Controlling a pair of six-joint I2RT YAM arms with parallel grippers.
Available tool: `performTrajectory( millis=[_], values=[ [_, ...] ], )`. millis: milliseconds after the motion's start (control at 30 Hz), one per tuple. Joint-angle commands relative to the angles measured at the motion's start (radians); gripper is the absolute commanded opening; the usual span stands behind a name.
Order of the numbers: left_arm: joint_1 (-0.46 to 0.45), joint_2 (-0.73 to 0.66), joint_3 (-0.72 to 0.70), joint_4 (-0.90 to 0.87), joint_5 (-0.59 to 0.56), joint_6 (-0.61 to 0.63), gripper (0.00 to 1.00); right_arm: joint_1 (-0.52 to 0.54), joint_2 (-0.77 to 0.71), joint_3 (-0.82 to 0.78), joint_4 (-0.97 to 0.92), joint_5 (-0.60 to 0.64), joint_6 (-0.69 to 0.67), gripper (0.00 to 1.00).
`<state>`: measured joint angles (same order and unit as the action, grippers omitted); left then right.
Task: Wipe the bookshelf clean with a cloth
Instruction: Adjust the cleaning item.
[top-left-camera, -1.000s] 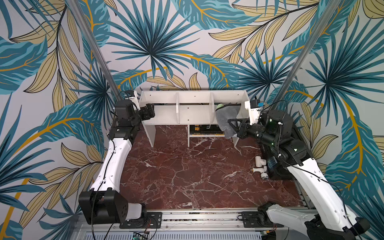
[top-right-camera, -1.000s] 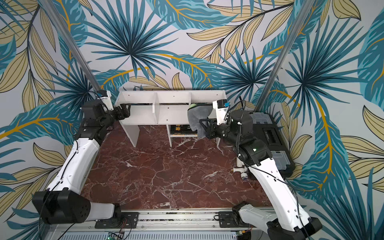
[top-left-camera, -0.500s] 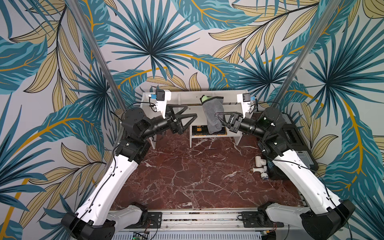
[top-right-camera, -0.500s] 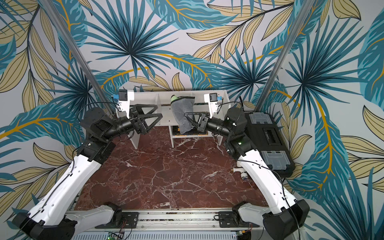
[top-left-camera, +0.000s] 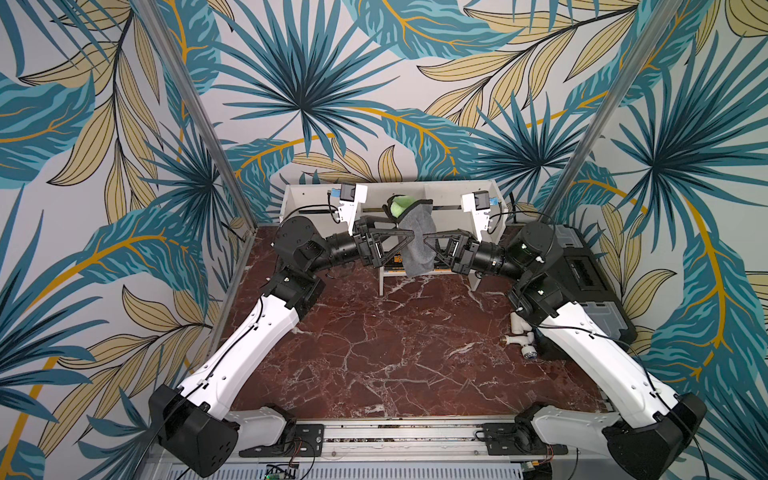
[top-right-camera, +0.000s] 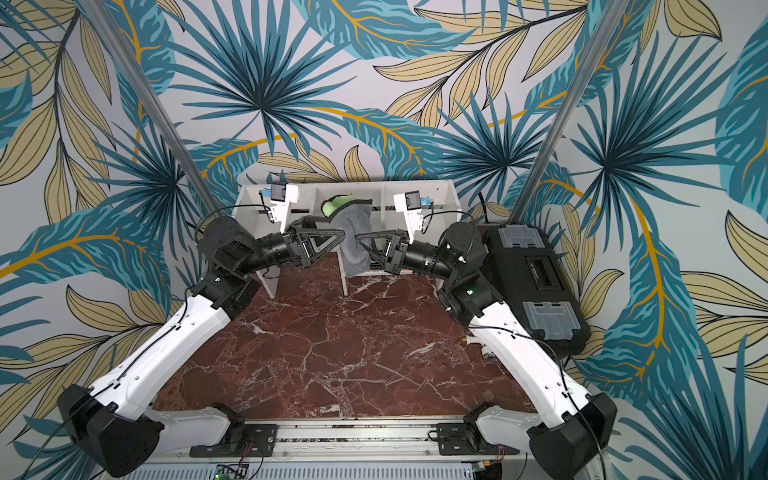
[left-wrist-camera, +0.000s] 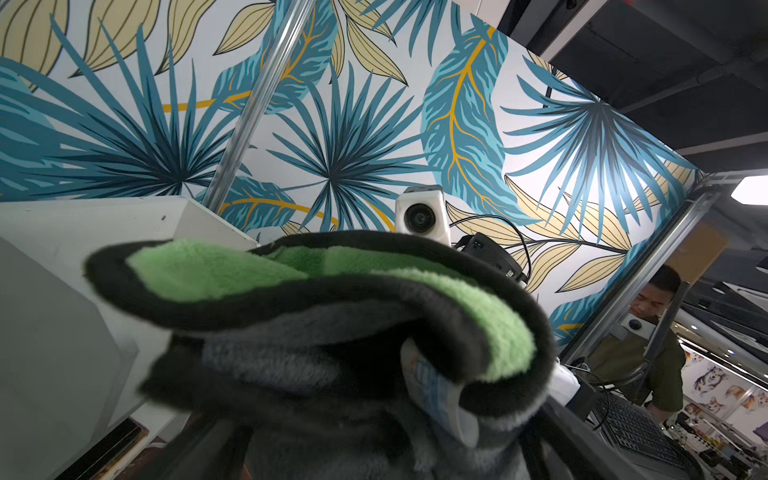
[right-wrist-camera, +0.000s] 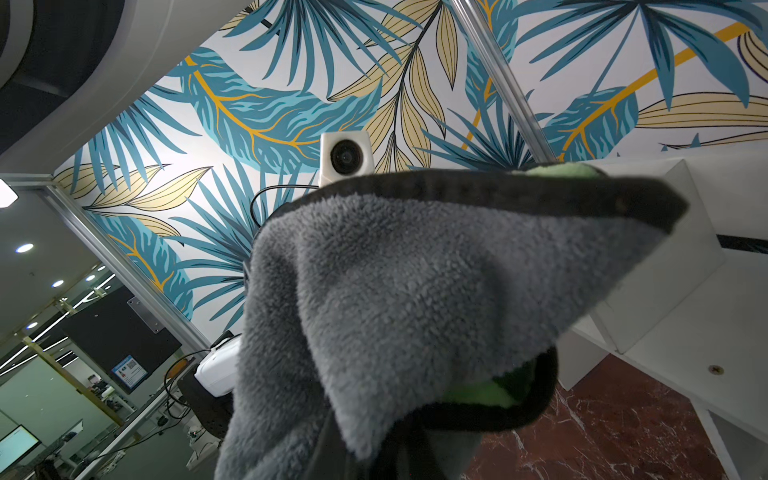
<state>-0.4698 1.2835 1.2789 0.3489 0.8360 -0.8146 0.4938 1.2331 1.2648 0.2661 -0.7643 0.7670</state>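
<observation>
Cloth (top-left-camera: 415, 245) is held up in the air between the two arms, in front of the middle compartment of the bookshelf (top-left-camera: 451, 192) and clear of the red marble table (top-left-camera: 395, 353). Its green corner is turned up at the top, and the grey part is hung down across the lower cubby, as is seen in both top views (top-right-camera: 355, 249).

The right claw (top-left-camera: 427, 240) is pinched narrow on one side of the cloth. The left claw (top-left-camera: 408, 241) is raised to the same height and pointed at the right one. Its jaws are spread wide with the other side of the cloth between them; whether the fabric is touched by them cannot be told.

In the left wrist view the cloth (left-wrist-camera: 332, 332) is shown with its green face and black hem uppermost. In the right wrist view its grey face (right-wrist-camera: 415, 291) is turned to the camera.

A black toolbox (top-right-camera: 536, 270) is set just beside the bookshelf's right end.
</observation>
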Motion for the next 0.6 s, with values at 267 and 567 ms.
performTrajectory(
  millis=[267, 567],
  values=[
    [-0.009, -0.016, 0.018, -0.057, 0.023, -0.020, 1.00, 0.010, -0.016, -0.059, 0.030, 0.045, -0.021, 0.14],
    [-0.009, -0.051, 0.011, -0.155, 0.023, -0.020, 1.00, -0.022, -0.110, -0.037, -0.273, 0.262, -0.189, 0.60]
  ],
)
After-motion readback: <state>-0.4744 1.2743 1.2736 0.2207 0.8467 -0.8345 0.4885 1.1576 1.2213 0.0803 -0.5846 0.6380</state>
